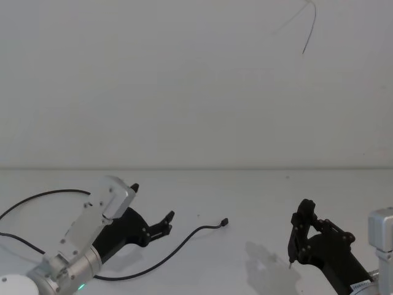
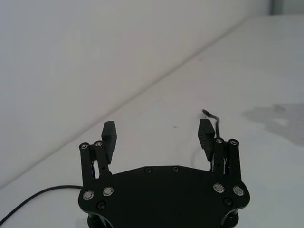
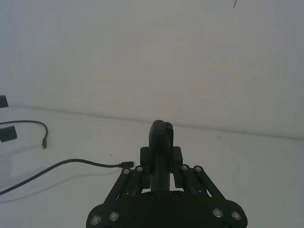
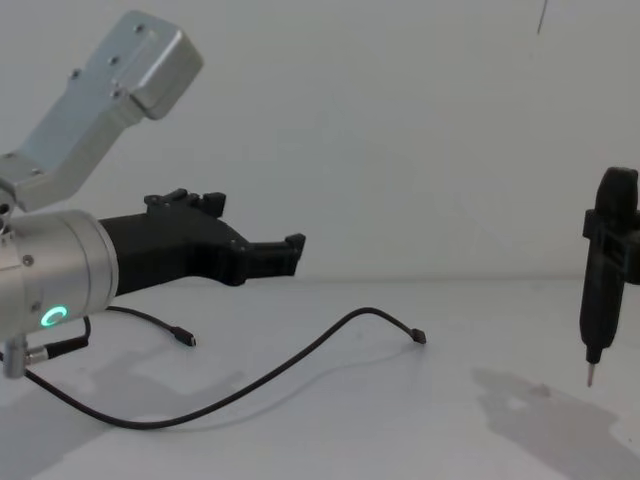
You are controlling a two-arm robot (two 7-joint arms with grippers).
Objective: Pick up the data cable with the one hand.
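- My left gripper (image 1: 152, 201) hangs over the near left part of the bench (image 1: 258, 190), raised clear of the surface and angled toward the bench's middle.
- Its jaws stand wide apart — released, with nothing between the fingers (image 2: 109, 136).
- The data cable (image 1: 184, 241) lies loose on the bench. From a small black plug (image 1: 225, 222) near the middle it curves back toward the near left corner and passes beneath my left arm.
- That plug lies just beyond my left fingertips and a little to their right; no part of the gripper touches the cable.
- More of the black cable loops along the bench's left edge; in the chest view a second small plug (image 4: 186, 341) lies under the raised gripper.
- My right gripper (image 3: 161, 159) sits over the near right corner — clenched on a slim black pen-like tool (image 4: 600, 290) that points down, its thin pale tip above the bench and its shadow beneath it.
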